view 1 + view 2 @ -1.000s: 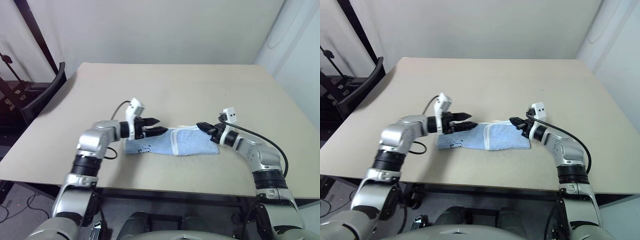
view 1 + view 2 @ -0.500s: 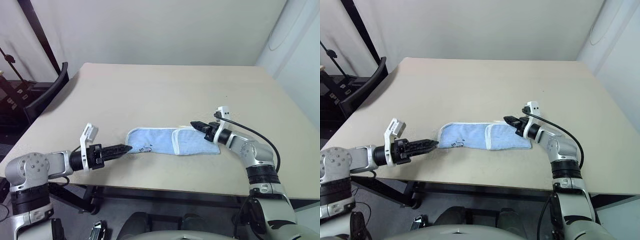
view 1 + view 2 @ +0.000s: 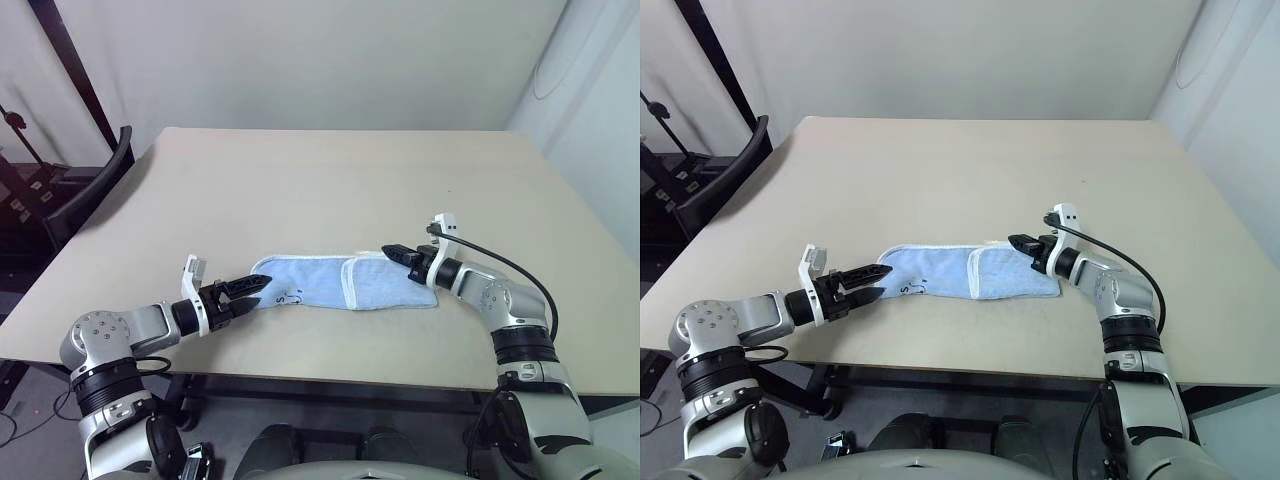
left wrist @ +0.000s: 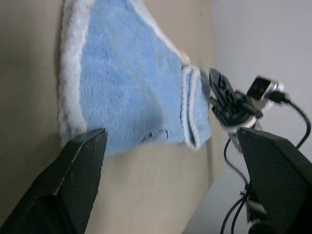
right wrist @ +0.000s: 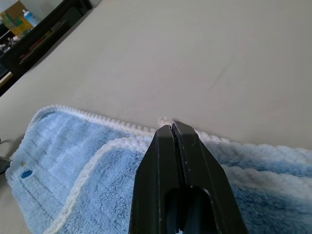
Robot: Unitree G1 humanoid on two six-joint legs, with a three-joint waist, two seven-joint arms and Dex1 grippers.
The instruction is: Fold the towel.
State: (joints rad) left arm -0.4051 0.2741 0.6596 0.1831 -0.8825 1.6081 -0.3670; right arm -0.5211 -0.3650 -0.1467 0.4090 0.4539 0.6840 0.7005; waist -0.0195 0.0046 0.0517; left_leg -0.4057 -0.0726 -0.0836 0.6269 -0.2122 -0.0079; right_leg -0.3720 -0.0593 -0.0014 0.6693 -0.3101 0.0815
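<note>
Nearest, the left gripper [image 3: 247,292] lies low over the front part of the beige table [image 3: 330,180], its two black fingers spread apart and empty, tips just short of the left end of the towel [image 3: 330,283]. The light blue towel with white edging lies flat near the table's front edge, stretched sideways, its right portion folded over on itself so a white-edged flap sits on top. Further along, at the towel's right end, the right gripper [image 3: 1021,243] has its fingers pressed together, tips over the towel's far white edge; whether they pinch cloth cannot be told.
</note>
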